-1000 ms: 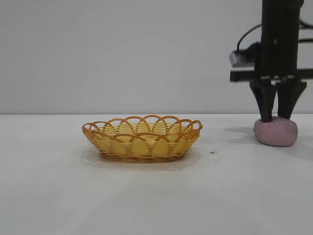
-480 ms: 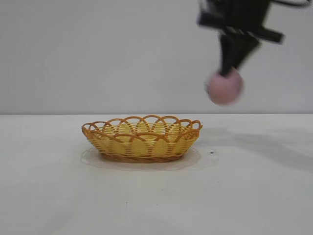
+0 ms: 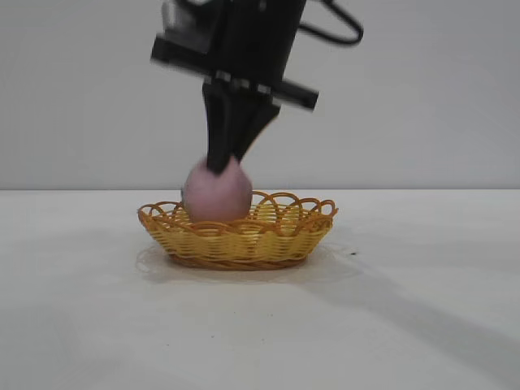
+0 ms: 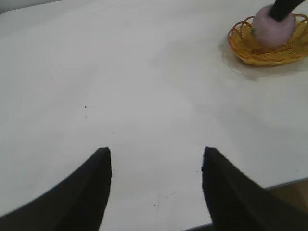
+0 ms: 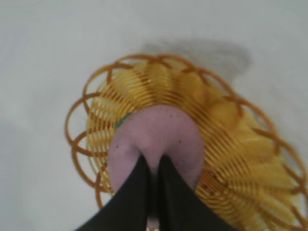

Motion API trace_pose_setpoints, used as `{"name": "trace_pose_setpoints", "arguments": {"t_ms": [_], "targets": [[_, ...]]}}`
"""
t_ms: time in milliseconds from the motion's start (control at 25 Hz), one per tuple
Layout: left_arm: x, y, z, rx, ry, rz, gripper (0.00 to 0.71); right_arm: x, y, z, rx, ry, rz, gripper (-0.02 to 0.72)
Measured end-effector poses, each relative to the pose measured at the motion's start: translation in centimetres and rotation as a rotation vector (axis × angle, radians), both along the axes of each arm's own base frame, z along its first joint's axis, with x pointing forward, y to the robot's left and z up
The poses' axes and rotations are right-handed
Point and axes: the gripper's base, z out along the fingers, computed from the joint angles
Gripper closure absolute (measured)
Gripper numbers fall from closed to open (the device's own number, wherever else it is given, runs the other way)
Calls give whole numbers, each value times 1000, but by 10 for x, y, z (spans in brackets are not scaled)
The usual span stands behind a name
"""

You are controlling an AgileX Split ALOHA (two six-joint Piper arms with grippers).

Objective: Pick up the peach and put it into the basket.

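The pink peach [image 3: 216, 192] hangs in my right gripper [image 3: 225, 165], which is shut on its top. It is over the left half of the yellow wicker basket [image 3: 280, 237], its underside down inside the orange looped rim. In the right wrist view the black fingers [image 5: 136, 192] pinch the peach [image 5: 156, 134] above the basket [image 5: 231, 144]; a green bit shows at its edge. My left gripper [image 4: 156, 159] is open and empty over bare table, far from the basket [image 4: 250, 50] and the peach [image 4: 270, 28].
The white table [image 3: 406, 325] spreads all round the basket. A plain grey wall stands behind. The table's near edge shows under the left gripper in the left wrist view.
My right gripper lifted the peach off the table at the right, carried it left through the air, and now holds it low over the basket's left half.
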Motion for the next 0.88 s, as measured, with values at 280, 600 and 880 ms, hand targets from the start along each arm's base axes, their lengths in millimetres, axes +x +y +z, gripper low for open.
{"name": "trace_pose_setpoints", "arguments": {"t_ms": [280, 600, 880], "targets": [[0, 0, 0, 0, 0, 0, 342, -4, -4, 23, 9, -13, -31, 258], [0, 0, 0, 0, 0, 0, 342, 32, -87, 79, -50, -128, -274, 232], [0, 0, 0, 0, 0, 0, 342, 66, -243, 55, -173, -3, -668, 232]]}}
